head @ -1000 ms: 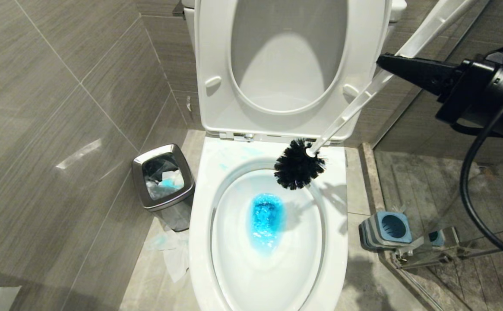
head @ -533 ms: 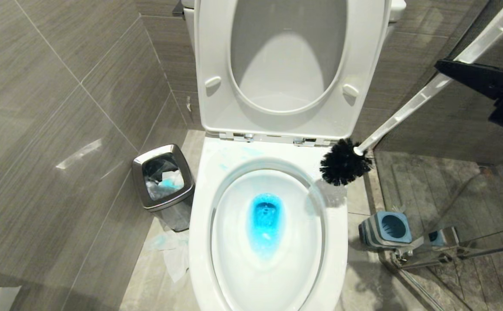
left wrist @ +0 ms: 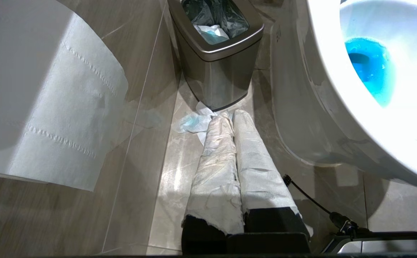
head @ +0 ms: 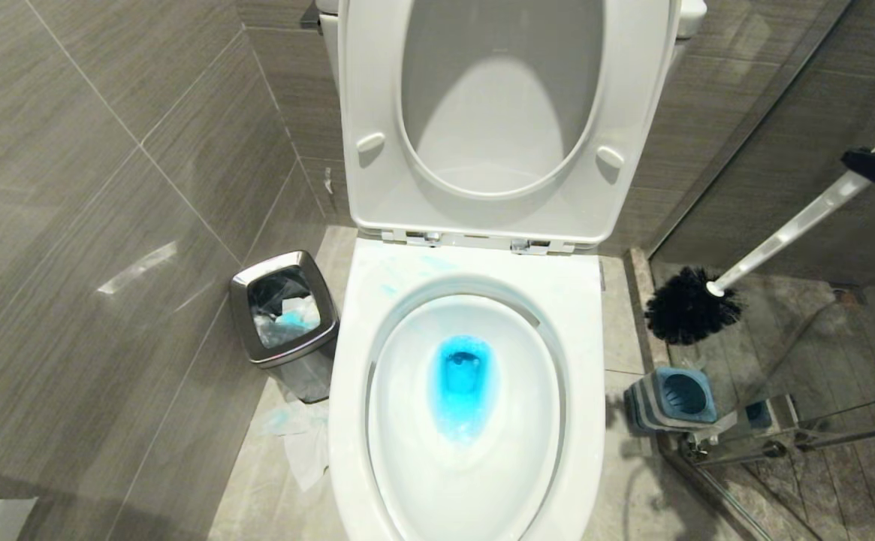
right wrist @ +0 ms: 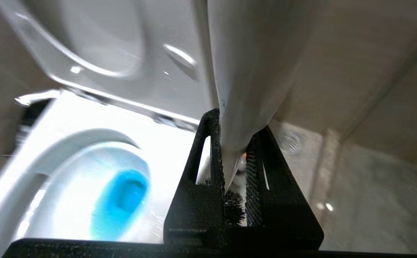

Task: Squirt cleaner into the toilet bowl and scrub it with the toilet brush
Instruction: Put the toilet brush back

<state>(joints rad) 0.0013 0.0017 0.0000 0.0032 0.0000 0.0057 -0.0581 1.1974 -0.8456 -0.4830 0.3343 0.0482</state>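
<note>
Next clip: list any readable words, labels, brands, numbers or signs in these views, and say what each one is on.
None can be read in any view.
The toilet bowl, its raised seat and lid: no print visible.
The steel bin: no label visible.
The brush holder and the toilet brush in the right gripper: no markings.
The paper-wrapped left gripper: no print.

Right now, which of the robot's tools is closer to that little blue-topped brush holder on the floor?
The right tool. It grips the toilet brush up above the brush holder, to the toilet bowl's right. The left tool hangs shut by the steel bin, on the bowl's other side.
</note>
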